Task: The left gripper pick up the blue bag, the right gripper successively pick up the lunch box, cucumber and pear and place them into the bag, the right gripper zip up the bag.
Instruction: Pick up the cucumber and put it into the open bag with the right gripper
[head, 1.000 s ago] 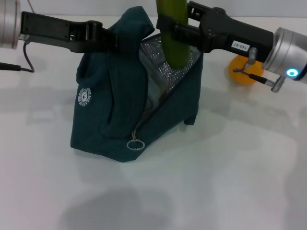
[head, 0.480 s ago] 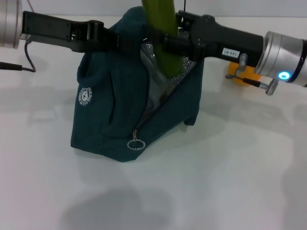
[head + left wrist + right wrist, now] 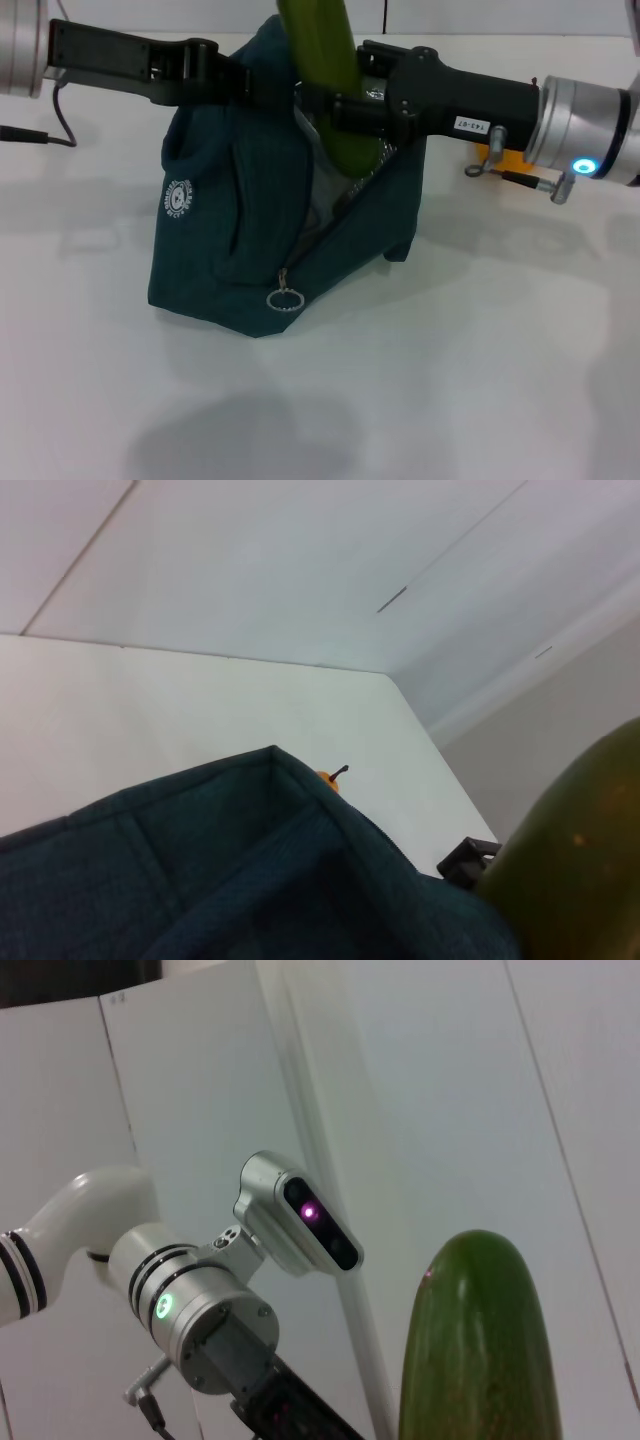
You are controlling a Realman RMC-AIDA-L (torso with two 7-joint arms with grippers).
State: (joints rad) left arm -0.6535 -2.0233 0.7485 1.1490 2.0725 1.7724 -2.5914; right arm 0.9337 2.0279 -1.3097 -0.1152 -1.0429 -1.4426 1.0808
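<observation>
The blue bag [image 3: 240,235] stands on the white table with its top open and its silver lining showing. My left gripper [image 3: 258,88] is shut on the bag's upper edge and holds it up. My right gripper [image 3: 338,110] is shut on the green cucumber [image 3: 318,50]. It holds the cucumber tilted over the opening, with the lower end down inside the bag. A pale translucent box [image 3: 318,200] shows inside the bag. The orange pear [image 3: 492,158] lies on the table behind my right arm, mostly hidden. The pear also shows in the left wrist view [image 3: 328,778].
The zipper's ring pull [image 3: 283,300] hangs low on the bag's front. A black cable [image 3: 55,125] lies at the table's left. White table [image 3: 450,350] spreads in front of and right of the bag.
My right gripper has moved left and down with the cucumber, which now tilts and dips deeper into the bag's opening. The left gripper and the bag have stayed in place.
</observation>
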